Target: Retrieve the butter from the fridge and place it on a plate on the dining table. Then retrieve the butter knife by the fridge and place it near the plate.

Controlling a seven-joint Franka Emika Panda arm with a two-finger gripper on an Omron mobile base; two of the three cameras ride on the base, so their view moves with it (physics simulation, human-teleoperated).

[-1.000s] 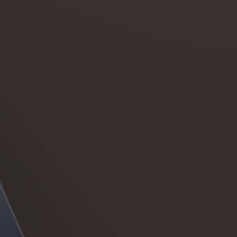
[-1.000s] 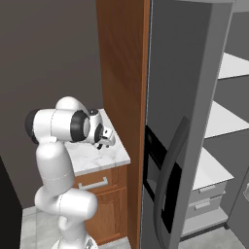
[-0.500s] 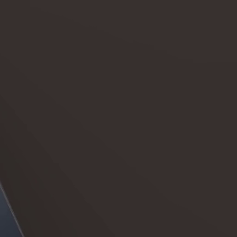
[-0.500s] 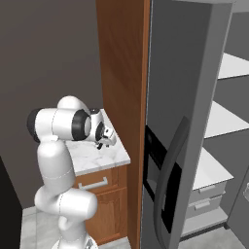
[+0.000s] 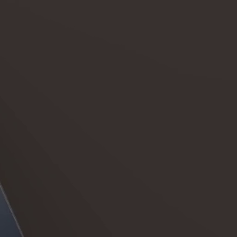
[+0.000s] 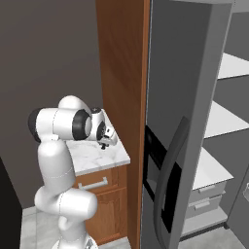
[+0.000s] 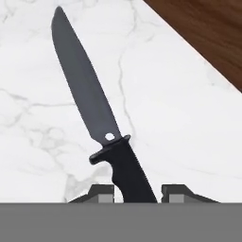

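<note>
The butter knife (image 7: 90, 104), all dark with a pointed blade, lies flat on the white marble top (image 7: 179, 123) of a small wooden cabinet. My gripper (image 7: 137, 191) stands over its handle, with one finger on each side, not yet closed on the grip. From the right base view, the gripper (image 6: 104, 143) points down at that marble top (image 6: 90, 158), just left of the fridge (image 6: 180, 121). The fridge's grey door stands open, with white shelves (image 6: 221, 119) showing inside. The knife is hidden behind the hand in that view.
A tall brown wood panel (image 6: 121, 73) rises between the small cabinet and the fridge, right beside the gripper; its edge (image 7: 208, 33) also shows in the hand view. A dark wall (image 5: 118, 92) stands close in front of the left base camera. The cabinet has a drawer (image 6: 95, 184) below the top.
The hand has shifted slightly toward the wood panel. The base and the fridge door have not moved.
</note>
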